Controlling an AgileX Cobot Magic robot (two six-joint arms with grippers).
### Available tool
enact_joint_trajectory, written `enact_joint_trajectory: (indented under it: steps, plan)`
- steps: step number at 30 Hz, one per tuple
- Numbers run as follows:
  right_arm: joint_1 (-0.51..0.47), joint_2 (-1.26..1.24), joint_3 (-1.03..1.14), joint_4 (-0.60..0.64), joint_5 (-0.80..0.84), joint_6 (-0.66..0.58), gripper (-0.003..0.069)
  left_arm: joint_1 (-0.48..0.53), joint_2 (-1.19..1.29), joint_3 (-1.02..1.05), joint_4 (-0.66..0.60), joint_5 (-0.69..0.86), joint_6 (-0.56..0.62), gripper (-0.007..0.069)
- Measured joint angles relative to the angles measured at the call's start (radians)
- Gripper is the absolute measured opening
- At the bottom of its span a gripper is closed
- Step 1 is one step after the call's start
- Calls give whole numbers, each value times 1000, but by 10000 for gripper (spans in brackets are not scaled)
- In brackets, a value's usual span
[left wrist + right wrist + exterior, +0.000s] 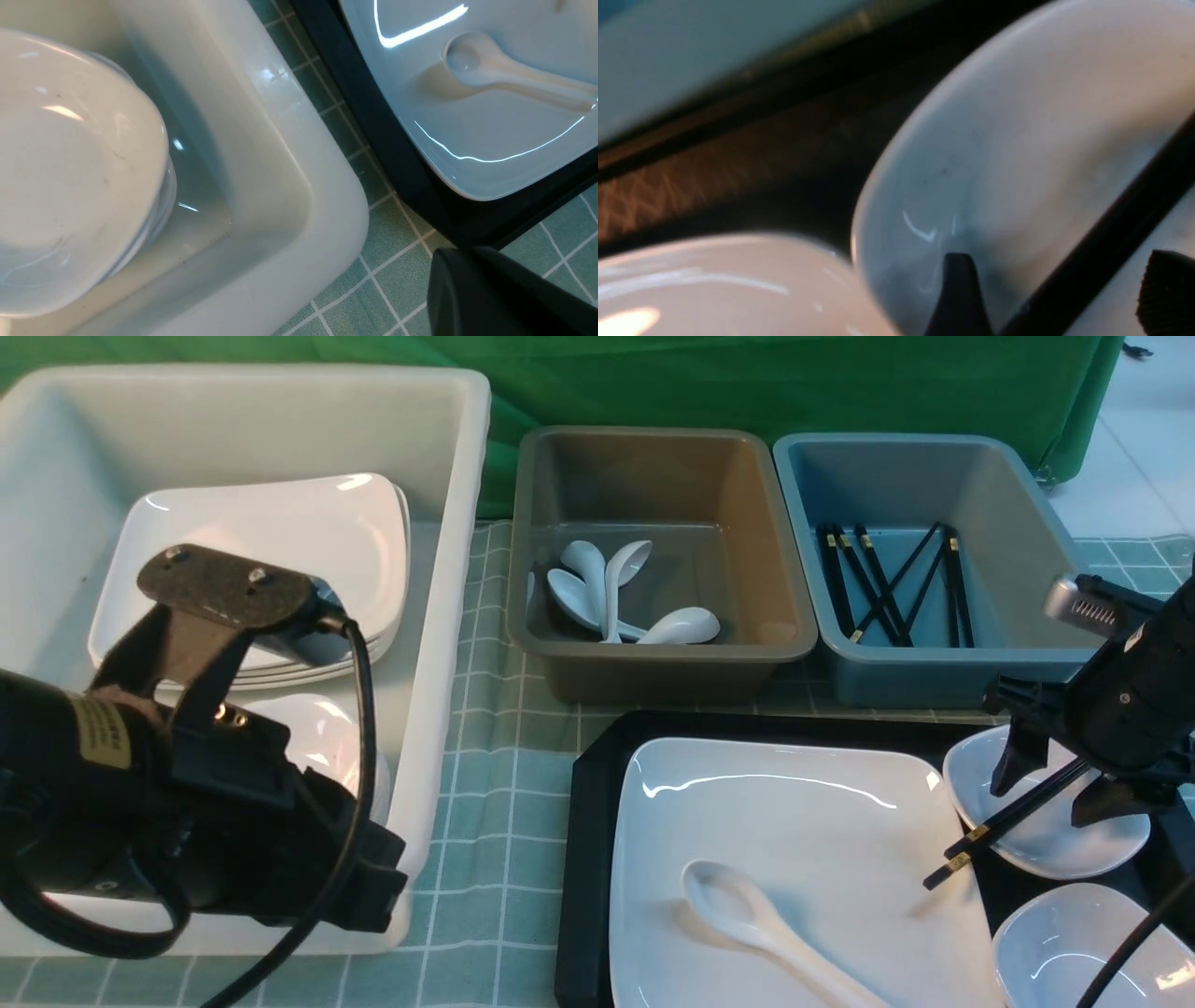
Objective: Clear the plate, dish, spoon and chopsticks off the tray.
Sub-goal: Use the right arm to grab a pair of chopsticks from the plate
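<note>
One open cloth strip point(504, 784) separates the big white bin point(467, 523) from the tray point(583, 859), which two small dishes share with the plate point(812, 812), spoon point(738, 910) lying on it. The right gripper point(1044, 801) has jaws wide astride the chopsticks point(990, 828), which lean from the far small dish point(1046, 847) over the plate's edge. The front and left wrist views show the left gripper point(472, 284), closed, over cloth.

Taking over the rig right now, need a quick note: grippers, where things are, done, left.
Left gripper: shut, near the white bin.
Right gripper: open, jaws either side of the chopsticks, over the far small dish.
Plate on the tray, spoon lying on it; chopsticks rest across dish and plate.
Done: none of these off the tray.
Left: grip chopsticks, then spoon, dish, plate.
</note>
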State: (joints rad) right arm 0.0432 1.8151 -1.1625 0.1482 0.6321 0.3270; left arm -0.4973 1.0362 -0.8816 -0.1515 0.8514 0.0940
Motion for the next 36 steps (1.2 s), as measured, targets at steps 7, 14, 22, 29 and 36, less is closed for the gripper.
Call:
enact_joint_trajectory:
  steps: [7,14,22,29,36]
  plan:
    - [0,25,0,-1,-14,7,491,0,0,0,0,9,0,1]
    - [0,25,0,-1,-17,8,243,0,0,0,0,27,-1,8]
    - [-2,25,0,-4,-10,26,135,0,0,0,0,39,-1,8]
    - [-2,23,0,-4,10,49,135,0,0,0,0,39,-1,8]
    - [-6,-18,0,-36,76,96,135,0,0,0,0,39,-1,8]
